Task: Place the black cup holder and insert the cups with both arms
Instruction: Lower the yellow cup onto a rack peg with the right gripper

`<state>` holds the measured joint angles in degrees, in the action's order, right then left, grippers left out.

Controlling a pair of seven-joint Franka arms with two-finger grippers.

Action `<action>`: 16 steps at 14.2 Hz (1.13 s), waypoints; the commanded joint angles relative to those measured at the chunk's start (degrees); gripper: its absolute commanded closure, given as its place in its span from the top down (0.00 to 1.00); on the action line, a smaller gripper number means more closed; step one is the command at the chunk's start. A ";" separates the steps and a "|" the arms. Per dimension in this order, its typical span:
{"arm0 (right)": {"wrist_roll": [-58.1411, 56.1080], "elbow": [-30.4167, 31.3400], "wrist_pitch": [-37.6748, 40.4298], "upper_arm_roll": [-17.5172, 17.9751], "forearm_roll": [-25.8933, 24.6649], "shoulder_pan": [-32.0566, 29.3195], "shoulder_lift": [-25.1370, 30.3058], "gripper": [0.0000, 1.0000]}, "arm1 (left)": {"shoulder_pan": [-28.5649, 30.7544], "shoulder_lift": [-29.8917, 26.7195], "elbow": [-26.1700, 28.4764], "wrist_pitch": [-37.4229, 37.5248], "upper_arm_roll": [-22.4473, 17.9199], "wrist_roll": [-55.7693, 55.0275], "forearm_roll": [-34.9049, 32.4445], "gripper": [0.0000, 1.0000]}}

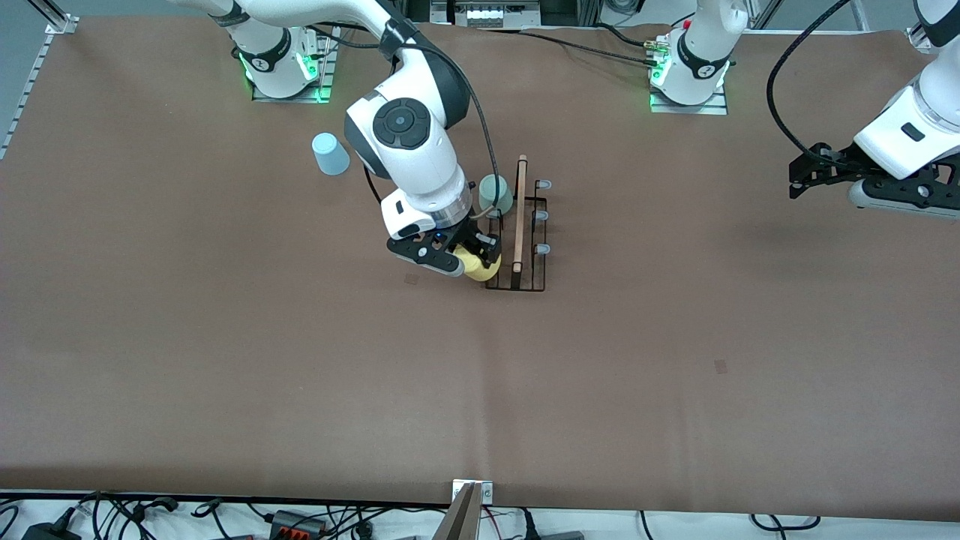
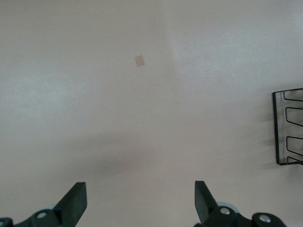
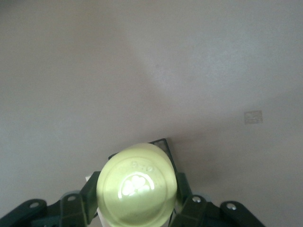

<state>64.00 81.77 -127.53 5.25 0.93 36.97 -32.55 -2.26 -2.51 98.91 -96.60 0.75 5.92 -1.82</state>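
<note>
The black cup holder [image 1: 534, 281] stands mid-table, its wooden rod [image 1: 520, 214] on top and pale-tipped pegs [image 1: 541, 216] on the side toward the left arm's end. A grey-green cup [image 1: 495, 193] sits on it at the end farther from the front camera. My right gripper [image 1: 476, 255] is shut on the yellow cup [image 1: 480, 265] at the rack's nearer end; whether the cup is on a peg is hidden. The right wrist view shows the cup's base [image 3: 137, 187] between the fingers [image 3: 189, 205]. The light blue cup [image 1: 330, 154] stands on the table toward the right arm's end. My left gripper [image 1: 799, 180] is open and empty, waiting above the table.
The left wrist view shows bare table, a small square mark [image 2: 139, 61] and part of the rack [image 2: 287, 127]. Small marks lie on the brown table [image 1: 721, 366]. Cables run along the front edge [image 1: 300, 517].
</note>
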 commanded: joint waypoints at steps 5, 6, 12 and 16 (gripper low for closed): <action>1.39 6.03 0.27 0.73 0.13 1.35 4.07 0.06 | -0.21 0.31 -1.26 1.24 -0.31 -0.12 0.95 1.00; 1.39 6.29 0.18 0.73 0.04 1.53 4.08 0.06 | -0.21 0.31 -1.26 1.16 -0.31 -0.12 0.95 1.00; 1.39 8.14 -2.98 0.73 -1.10 2.14 3.37 0.06 | -0.21 0.31 -1.26 1.24 -0.58 -0.12 0.95 1.00; 1.39 7.97 -4.65 0.64 -1.02 2.14 2.06 0.49 | -0.21 0.31 -1.26 1.24 -0.58 -0.21 0.95 1.00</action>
<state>64.40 89.06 -131.04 5.94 0.61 38.87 -30.57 -2.22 -2.51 98.91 -96.50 0.64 5.92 -1.82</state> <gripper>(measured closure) 0.330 0.000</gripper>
